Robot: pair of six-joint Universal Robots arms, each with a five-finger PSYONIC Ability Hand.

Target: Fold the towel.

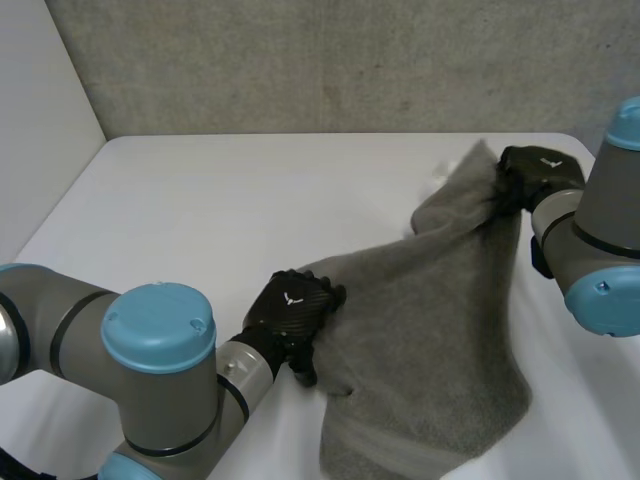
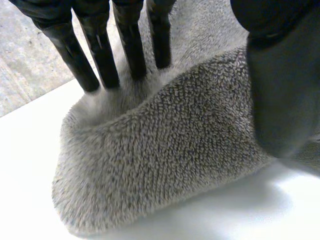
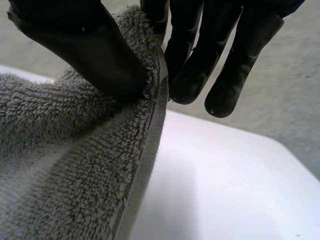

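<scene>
From the head view, the grey towel (image 1: 430, 330) lies across the right half of the white counter (image 1: 200, 200). It runs from the far right down toward the near edge. The right hand (image 1: 535, 168) is at the towel's far end and has that end gathered and lifted off the counter, so the cloth slopes down from it. The left hand (image 1: 293, 318) sits at the towel's left edge, nearer the robot, with its fingers on the cloth. A grey wall (image 1: 350, 60) stands behind the counter, and the left arm (image 1: 150, 350) crosses the near left corner.

In the left wrist view, the left hand's fingers (image 2: 95, 55) reach down straight and sink their tips into the towel (image 2: 165, 165). The thumb (image 2: 282, 90) presses on the other side of a raised fold, so this hand is grasping the towel, with a thick ridge of cloth pinched between fingers and thumb. Below the fold, the rounded edge of the towel rests on the counter (image 2: 250, 210).

In the right wrist view, the right hand's thumb (image 3: 85, 50) lies on the looped face of the towel (image 3: 75, 175) just inside its flat hem. One of the fingers is behind the hem opposite the thumb, so this hand is grasping the towel by its edge. The other fingers (image 3: 225, 65) curl loosely beside the hem and are clear of the cloth. The hem drops from the pinch down toward the counter (image 3: 225, 180), with the wall (image 3: 290, 100) beyond.
</scene>
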